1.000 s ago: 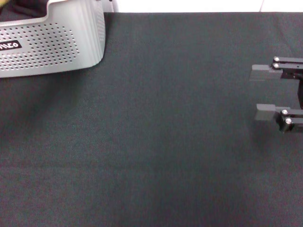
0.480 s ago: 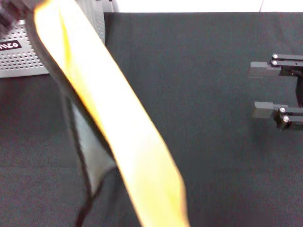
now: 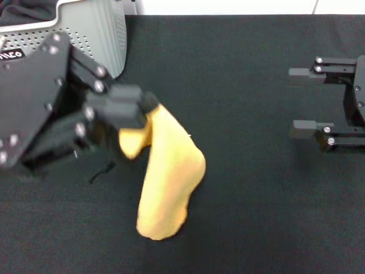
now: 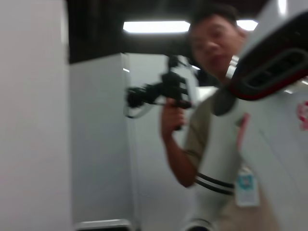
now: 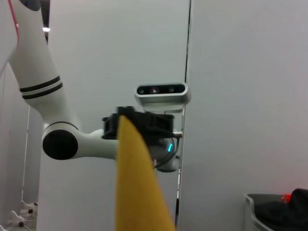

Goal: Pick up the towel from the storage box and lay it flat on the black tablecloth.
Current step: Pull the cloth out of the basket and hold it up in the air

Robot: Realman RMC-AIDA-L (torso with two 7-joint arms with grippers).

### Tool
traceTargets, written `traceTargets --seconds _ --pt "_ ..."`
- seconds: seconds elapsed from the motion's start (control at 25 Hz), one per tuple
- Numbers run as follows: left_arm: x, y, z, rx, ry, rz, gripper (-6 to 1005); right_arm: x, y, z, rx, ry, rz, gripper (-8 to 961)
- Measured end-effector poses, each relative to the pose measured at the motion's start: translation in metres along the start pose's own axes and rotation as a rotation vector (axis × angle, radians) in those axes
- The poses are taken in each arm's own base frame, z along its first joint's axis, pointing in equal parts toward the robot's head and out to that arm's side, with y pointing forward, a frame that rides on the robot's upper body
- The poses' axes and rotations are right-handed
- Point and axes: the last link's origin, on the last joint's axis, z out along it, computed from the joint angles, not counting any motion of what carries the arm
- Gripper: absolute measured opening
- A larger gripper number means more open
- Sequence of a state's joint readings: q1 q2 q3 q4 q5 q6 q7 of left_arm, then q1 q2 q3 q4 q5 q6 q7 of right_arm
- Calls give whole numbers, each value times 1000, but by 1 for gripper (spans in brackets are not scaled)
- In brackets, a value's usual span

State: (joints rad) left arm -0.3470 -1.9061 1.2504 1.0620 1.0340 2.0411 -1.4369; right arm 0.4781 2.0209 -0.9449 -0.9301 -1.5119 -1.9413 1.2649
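Black tablecloth (image 3: 239,217) covers the surface, above which the towel (image 3: 168,182), judged light and limp, hangs bunched from the closed fingers of the left gripper (image 3: 140,108), while the right gripper (image 3: 302,103) is held spread, empty, well apart; a free corner is judged the second hold.

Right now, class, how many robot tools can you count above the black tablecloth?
2. The left tool is near the storage box, shut on the hanging towel. The right tool hovers open at the tablecloth's right side.

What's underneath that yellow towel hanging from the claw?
Only the black tablecloth lies under the towel held by the left claw; the patch it covers is hidden.
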Motion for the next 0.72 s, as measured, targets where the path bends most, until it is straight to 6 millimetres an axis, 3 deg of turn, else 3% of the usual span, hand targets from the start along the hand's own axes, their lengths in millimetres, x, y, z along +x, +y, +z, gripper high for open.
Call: traceTargets --seconds 0.24,0.4,0.72 --pt "13 -1 19 -115 -48 70 13 9 -15 4 57 56 -15 631" --pt "21 -13 30 -163 -43 112 13 27 -27 7 136 154 -5 631" --pt "43 -27 43 -221 10 190 13 59 -22 30 94 237 -5 631"
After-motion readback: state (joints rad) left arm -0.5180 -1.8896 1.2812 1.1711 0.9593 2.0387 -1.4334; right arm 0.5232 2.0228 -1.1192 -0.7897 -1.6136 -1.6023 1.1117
